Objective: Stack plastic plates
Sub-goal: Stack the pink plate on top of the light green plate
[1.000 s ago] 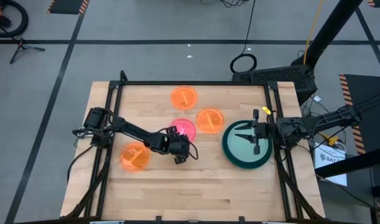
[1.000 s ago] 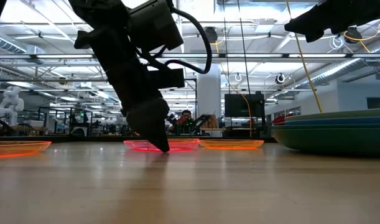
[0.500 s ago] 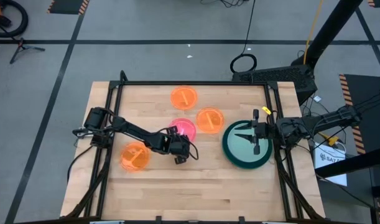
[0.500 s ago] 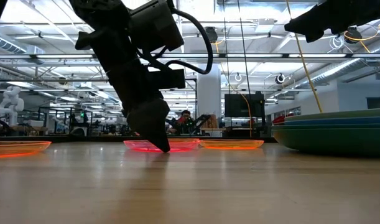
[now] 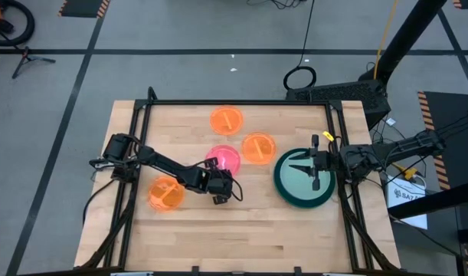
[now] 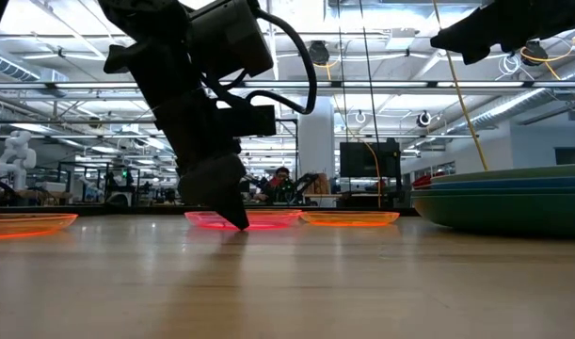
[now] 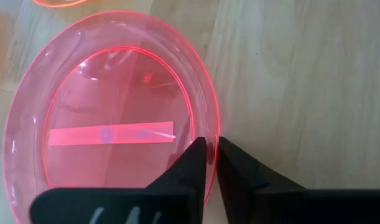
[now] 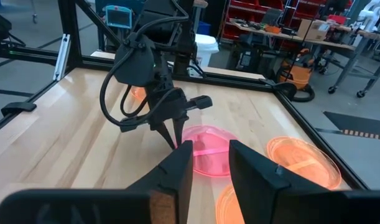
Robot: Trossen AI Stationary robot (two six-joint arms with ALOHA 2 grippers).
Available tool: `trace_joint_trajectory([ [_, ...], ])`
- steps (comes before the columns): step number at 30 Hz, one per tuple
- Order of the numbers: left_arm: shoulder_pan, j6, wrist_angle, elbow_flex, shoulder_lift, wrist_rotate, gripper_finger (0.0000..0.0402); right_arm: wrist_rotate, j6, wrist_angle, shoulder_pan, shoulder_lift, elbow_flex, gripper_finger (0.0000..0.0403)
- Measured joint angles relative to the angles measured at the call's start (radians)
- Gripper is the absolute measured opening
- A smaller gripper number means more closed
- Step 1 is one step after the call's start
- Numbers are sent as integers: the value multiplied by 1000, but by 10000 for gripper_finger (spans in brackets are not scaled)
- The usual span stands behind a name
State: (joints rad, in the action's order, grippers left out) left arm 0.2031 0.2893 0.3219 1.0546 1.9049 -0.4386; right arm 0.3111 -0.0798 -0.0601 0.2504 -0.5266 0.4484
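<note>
High view: the left gripper (image 5: pixel 221 186) sits at the pink plate's (image 5: pixel 227 159) near rim, orange plates (image 5: pixel 256 148) beyond it. The right gripper (image 5: pixel 306 169) hovers over the green stack (image 5: pixel 283 192).

Left wrist view: the fingers (image 7: pixel 193 165) pinch the pink plate's rim.

Right wrist view: the right fingers (image 8: pixel 177 171) stand apart, holding nothing.

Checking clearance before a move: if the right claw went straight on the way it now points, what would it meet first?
Probably the pink plate, which lies right ahead between the right claw fingers in its wrist view, with the left claw at its rim. Depth is unclear.
</note>
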Motion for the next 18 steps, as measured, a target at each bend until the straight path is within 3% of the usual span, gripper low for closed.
trace_joint_trajectory([
  [5,0,0,0,0,-2,-4,7,1,0,-2,0,0,0,99],
  [18,33,-6,19,0,-103,-7,8,1,8,-4,0,0,0,99],
])
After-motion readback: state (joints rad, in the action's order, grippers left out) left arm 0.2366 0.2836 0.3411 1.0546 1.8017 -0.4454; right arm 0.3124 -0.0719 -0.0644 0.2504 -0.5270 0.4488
